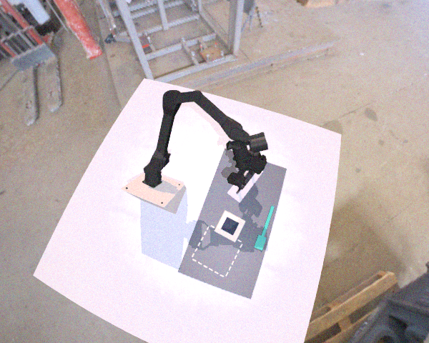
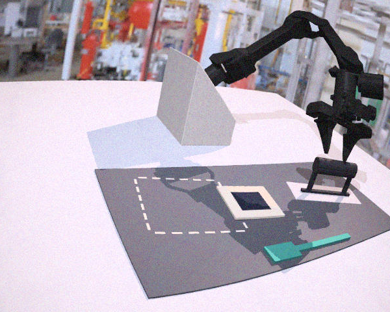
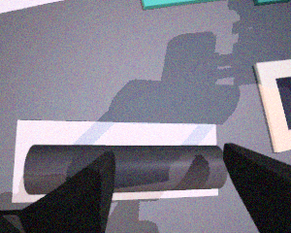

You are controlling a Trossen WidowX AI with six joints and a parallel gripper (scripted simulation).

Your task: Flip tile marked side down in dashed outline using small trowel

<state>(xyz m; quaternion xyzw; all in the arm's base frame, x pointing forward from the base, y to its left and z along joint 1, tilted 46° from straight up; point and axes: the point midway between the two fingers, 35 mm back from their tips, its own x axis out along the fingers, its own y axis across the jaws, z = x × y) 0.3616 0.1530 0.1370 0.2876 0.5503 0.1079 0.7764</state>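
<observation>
The trowel (image 1: 234, 194) (image 2: 335, 168) (image 3: 150, 165), a thin white blade with a black round handle on two posts, stands on the mat. My gripper (image 1: 243, 181) (image 2: 336, 156) (image 3: 169, 154) is open and empty just above the handle. In the wrist view its fingers are spread along the handle, one over it and one at its right end; whether they touch is unclear. The cream tile (image 1: 229, 225) (image 2: 250, 200) (image 3: 288, 104) lies flat, dark square up, mostly outside the dashed outline (image 1: 224, 275) (image 2: 177, 233) and over its near-trowel side.
A teal flat-bladed tool (image 1: 259, 242) (image 2: 284, 251) (image 3: 179, 2) lies near the long edge of the grey mat (image 1: 240, 282) (image 2: 155, 268), beside the tile. The arm's base block (image 1: 154, 194) (image 2: 201, 110) stands on the white table (image 1: 96, 258) (image 2: 54, 234) across the mat.
</observation>
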